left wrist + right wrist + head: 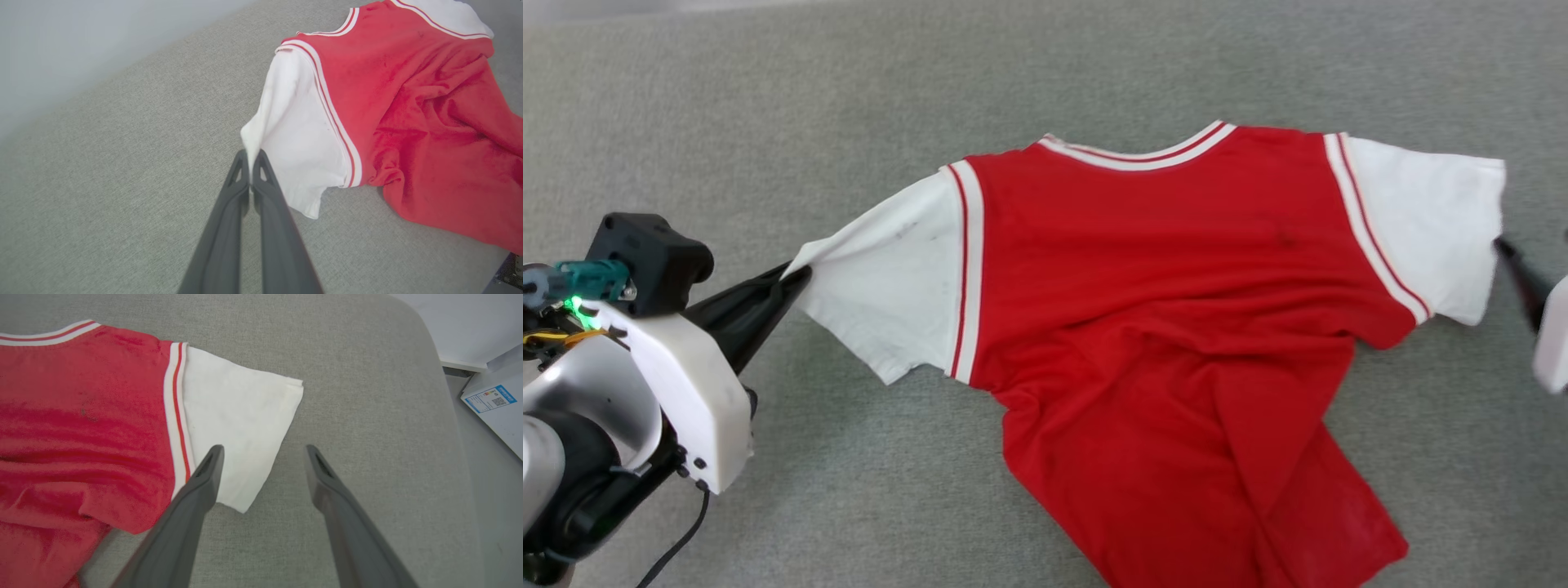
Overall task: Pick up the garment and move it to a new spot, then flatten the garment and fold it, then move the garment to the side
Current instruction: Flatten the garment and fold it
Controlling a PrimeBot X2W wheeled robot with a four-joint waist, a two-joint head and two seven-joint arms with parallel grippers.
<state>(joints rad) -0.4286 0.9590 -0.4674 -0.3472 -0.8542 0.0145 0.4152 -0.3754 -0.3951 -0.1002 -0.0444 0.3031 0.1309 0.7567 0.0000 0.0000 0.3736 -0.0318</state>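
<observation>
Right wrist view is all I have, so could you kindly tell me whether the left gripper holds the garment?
Observer: Yes, the left gripper is shut on the edge of the garment, at the white sleeve on the robot's left.
Operator: Thanks. Does that sleeve lie flat?
Observer: No, its edge is drawn to a point at the gripper.
Operator: And the lower body?
Observer: The lower body is creased, with a long diagonal fold on the robot's right side.

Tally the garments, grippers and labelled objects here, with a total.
garment: 1
grippers: 2 (left gripper shut on the garment, right gripper open)
white labelled object: 1
Total: 4
</observation>
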